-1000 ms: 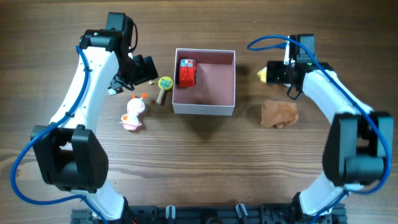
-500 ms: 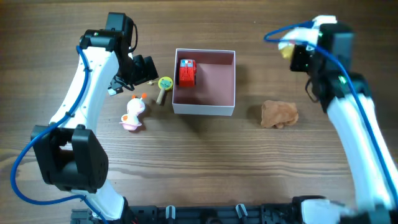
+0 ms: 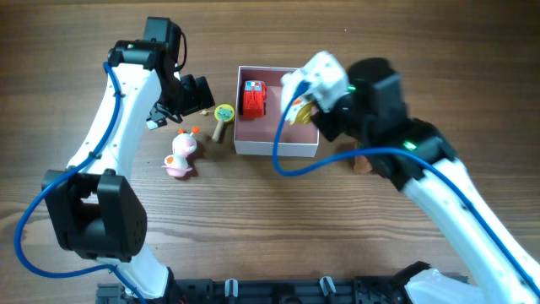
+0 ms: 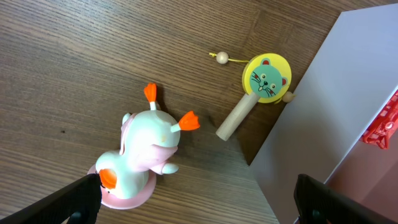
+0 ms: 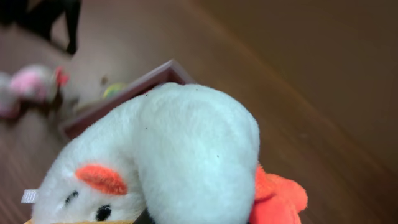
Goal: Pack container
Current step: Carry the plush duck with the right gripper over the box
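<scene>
1. At the middle of the counter [image 3: 270, 219], one container [image 3: 295, 108] is seen: square, shallow and open-topped, with white outer walls and a pink floor.
2. One red toy vehicle [image 3: 253, 98] is found inside it, in the far left corner.
3. Two toys are laid on the counter to the left of the container. One is a white and pink duck [image 4: 142, 158] with orange feet. The other is a yellow cat-faced rattle drum [image 4: 266, 77] on a wooden handle, just beside the container's left wall.
4. The left gripper [image 3: 199, 95] is held above these two toys, its jaws spread wide with nothing gripped.
5. The right gripper [image 3: 321, 100] is held above the right side of the container. One white plush toy [image 3: 318, 74] with orange patches is clamped in its jaws, which are hidden behind the plush in the wrist view.
6. One brown soft lump [image 3: 364, 163] is seen to the right of the container, mostly covered by the right arm.
</scene>
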`<state>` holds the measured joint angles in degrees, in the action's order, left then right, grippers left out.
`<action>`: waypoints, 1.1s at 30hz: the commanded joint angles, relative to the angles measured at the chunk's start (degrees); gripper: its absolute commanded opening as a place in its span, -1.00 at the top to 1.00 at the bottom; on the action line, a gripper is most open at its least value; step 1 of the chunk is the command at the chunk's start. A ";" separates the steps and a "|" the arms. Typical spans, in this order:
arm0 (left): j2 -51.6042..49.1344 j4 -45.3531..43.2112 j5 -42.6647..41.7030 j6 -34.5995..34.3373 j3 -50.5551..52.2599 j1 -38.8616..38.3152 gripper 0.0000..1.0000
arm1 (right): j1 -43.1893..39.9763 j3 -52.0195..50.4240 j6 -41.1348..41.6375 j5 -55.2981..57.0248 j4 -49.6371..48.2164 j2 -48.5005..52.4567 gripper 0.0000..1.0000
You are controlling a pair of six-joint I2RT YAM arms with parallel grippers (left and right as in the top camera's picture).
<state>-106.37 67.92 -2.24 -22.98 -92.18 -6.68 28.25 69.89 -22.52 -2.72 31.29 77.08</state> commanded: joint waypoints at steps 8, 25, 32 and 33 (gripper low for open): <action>0.61 -0.02 0.35 0.09 0.37 0.15 -1.00 | 0.42 0.22 -8.63 -6.29 -1.51 11.56 0.92; 0.59 -0.02 0.35 0.09 0.37 0.15 -0.99 | 0.39 0.17 -21.05 -3.82 -13.55 20.48 0.91; 0.61 -0.02 0.35 0.09 0.37 0.15 -1.00 | -0.28 0.17 -21.03 -1.07 -14.99 24.33 0.91; 0.61 -0.02 0.35 0.09 0.35 0.15 -1.00 | -0.55 0.17 -20.98 -1.14 -14.97 24.52 0.91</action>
<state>-106.37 67.92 -2.24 -22.98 -92.18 -6.68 28.47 69.84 -42.81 -5.43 16.64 100.20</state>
